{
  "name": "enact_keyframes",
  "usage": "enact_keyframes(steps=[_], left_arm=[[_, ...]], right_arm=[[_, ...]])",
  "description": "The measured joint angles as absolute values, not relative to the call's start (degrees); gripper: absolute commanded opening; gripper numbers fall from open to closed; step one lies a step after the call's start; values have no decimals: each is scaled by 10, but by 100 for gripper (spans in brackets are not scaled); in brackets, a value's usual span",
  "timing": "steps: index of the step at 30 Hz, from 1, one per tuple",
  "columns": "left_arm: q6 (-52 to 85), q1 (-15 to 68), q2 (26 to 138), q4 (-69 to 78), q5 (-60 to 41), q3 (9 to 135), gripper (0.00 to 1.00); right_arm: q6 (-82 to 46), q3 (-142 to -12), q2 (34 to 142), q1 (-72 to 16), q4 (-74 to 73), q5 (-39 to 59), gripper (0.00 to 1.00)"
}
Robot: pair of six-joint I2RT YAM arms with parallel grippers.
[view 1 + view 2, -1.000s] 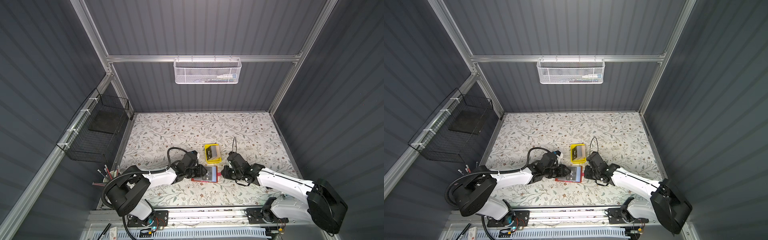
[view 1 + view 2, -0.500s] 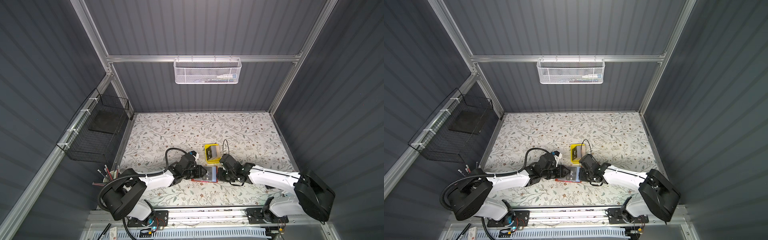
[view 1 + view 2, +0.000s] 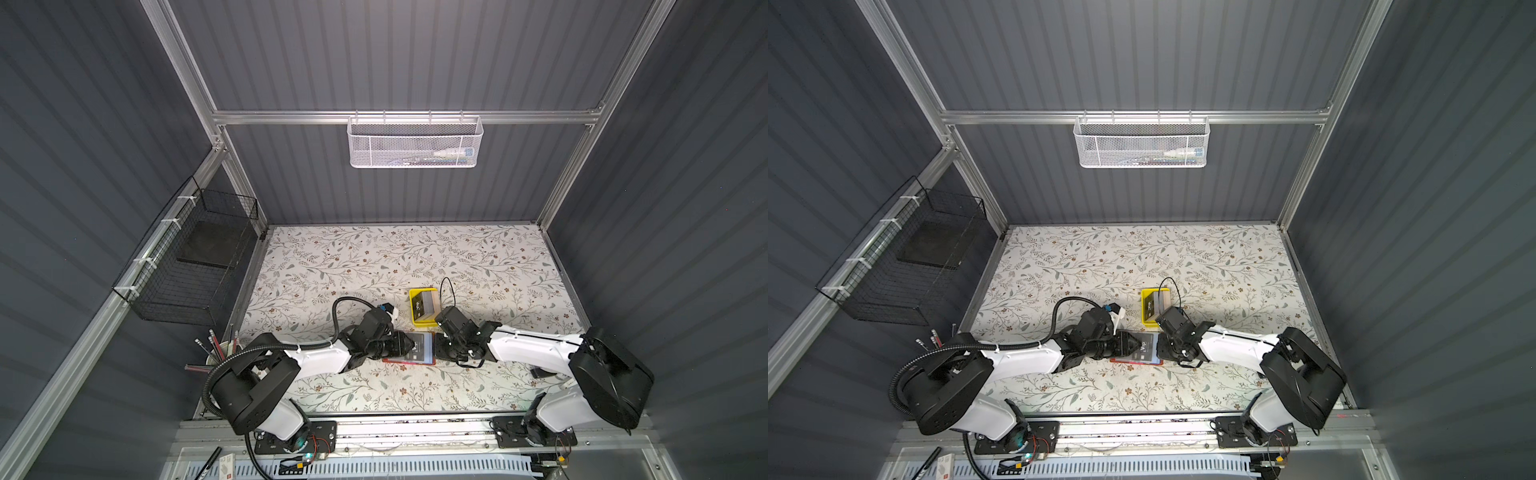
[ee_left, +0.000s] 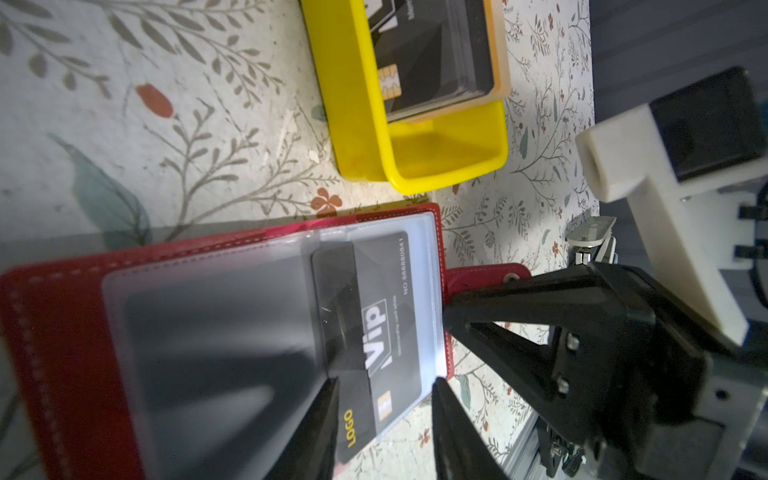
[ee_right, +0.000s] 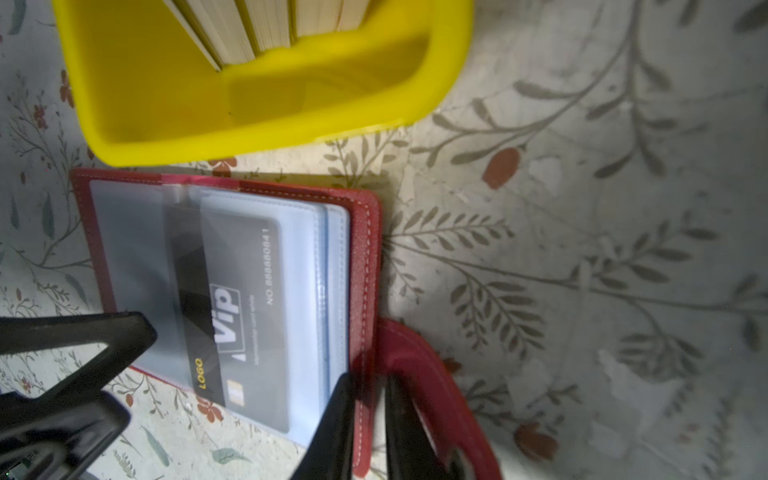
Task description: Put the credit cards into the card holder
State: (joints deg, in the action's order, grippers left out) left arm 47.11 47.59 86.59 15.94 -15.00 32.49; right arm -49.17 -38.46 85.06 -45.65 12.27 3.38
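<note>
The red card holder (image 3: 409,362) (image 3: 1138,362) lies open on the floral table, near the front, in both top views. A black "VIP" credit card (image 4: 376,328) (image 5: 245,291) sits partly inside its clear pocket, one end sticking out. My left gripper (image 4: 384,382) (image 3: 410,345) hovers open over that end, one finger (image 5: 124,328) resting on the pocket. At the holder's right edge, beside the strap (image 5: 428,374), my right gripper (image 5: 370,399) (image 3: 438,348) is closing on the red cover (image 5: 365,257). More credit cards (image 4: 432,54) (image 3: 426,306) stand in the yellow tray.
The yellow tray (image 3: 415,321) (image 5: 257,137) stands just behind the holder, almost touching it. A white mesh basket (image 3: 415,145) hangs on the back wall. On the left wall is a black wire basket (image 3: 191,266). A cup of pens (image 3: 220,353) sits at the front left.
My right gripper has moved left to the holder's right edge and is closing on the cover. The left gripper has stayed over the card with barely any shift.
</note>
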Motion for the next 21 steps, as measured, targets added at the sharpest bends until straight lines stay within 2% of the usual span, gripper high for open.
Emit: enact_keyframes(steps=[21], left_arm=[[493, 476, 894, 128, -150, 345, 39]], right_arm=[[-456, -391, 867, -445, 103, 37, 14]])
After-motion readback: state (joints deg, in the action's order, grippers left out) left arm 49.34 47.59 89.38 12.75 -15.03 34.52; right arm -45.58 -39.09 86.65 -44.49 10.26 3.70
